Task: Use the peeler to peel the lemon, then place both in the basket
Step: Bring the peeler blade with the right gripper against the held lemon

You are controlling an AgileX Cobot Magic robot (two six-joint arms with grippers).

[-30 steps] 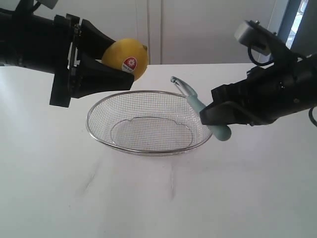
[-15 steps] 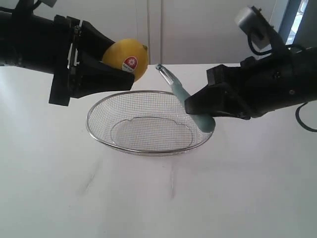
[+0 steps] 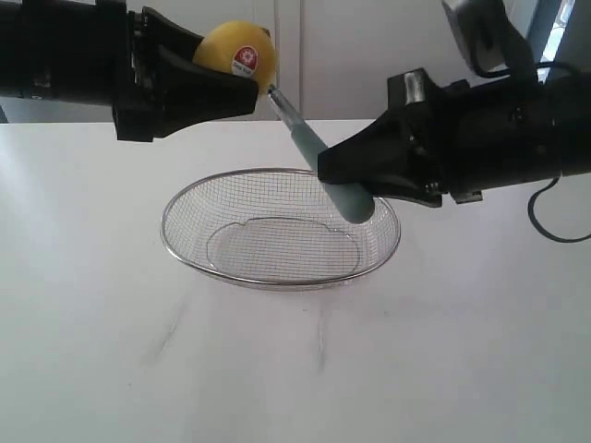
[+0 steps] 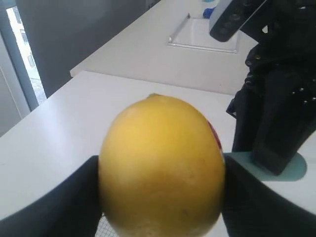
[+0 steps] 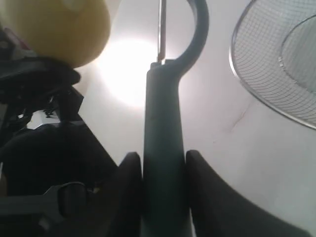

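Two grippers are hovering, basket (image 3: 277,284) below: left gripper (image 3: 226,74) clamping the lemon (image 3: 235,51), right gripper (image 3: 346,171) pinching the peeler (image 3: 309,148), blade beside rind; light, steady strokes advised.

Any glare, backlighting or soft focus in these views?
Exterior view: white table nearly blown out, arms crushed to black. Left wrist view: close lemon looks soft. Right wrist view: glare patch behind the peeler, which reads as a dark silhouette; basket mesh legible.

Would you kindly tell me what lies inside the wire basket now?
Nothing shows inside the basket; its mesh floor is bare. The peeler handle, held above, covers a small part of the far rim.
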